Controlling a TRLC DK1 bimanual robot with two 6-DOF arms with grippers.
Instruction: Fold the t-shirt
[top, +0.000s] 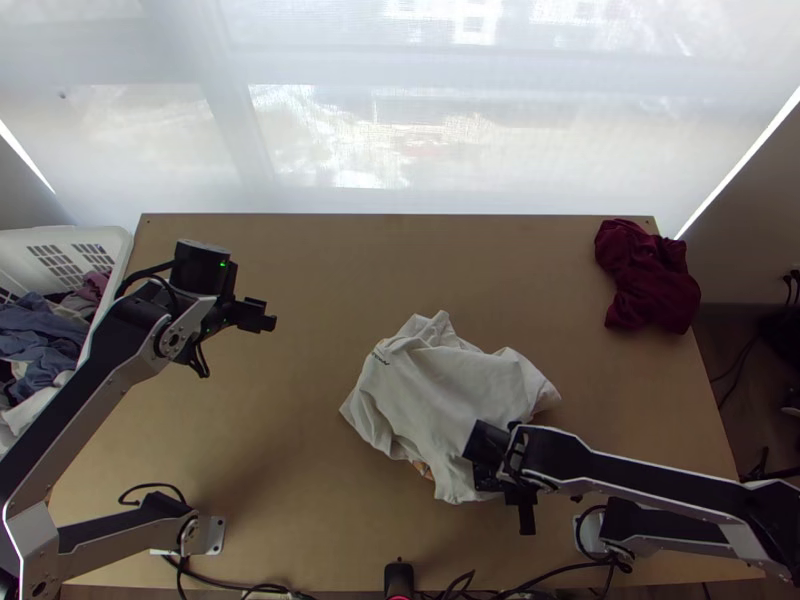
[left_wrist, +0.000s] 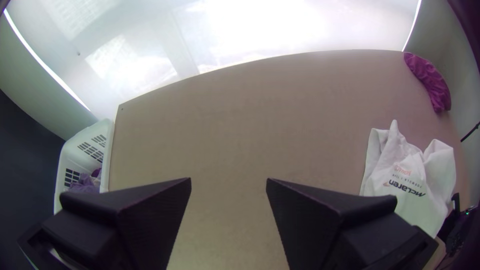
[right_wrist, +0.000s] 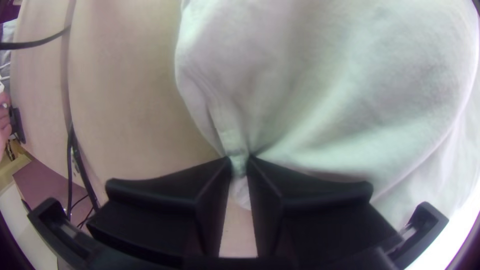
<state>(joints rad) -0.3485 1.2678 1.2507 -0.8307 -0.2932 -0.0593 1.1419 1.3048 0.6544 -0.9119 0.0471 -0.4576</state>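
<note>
The white t-shirt (top: 440, 385) lies bunched and wrinkled right of the table's centre, with dark print near its upper left. At its near right edge stands my right gripper (top: 505, 490). In the right wrist view the right gripper (right_wrist: 240, 167) is shut on a pinched edge of the shirt (right_wrist: 320, 90), folds running out from the fingertips. My left gripper (top: 262, 318) is over the table's left part, well apart from the shirt. Seen in the left wrist view, the left gripper (left_wrist: 228, 185) is open with nothing between its fingers; the printed shirt (left_wrist: 407, 180) lies off to one side.
A dark red cloth (top: 648, 280) lies bunched at the table's far right corner. Beside the left edge stands a white basket (top: 118, 245) holding several clothes. Cables (top: 250, 588) run along the near edge. Bare wood (top: 290, 430) stretches between the left arm and the shirt.
</note>
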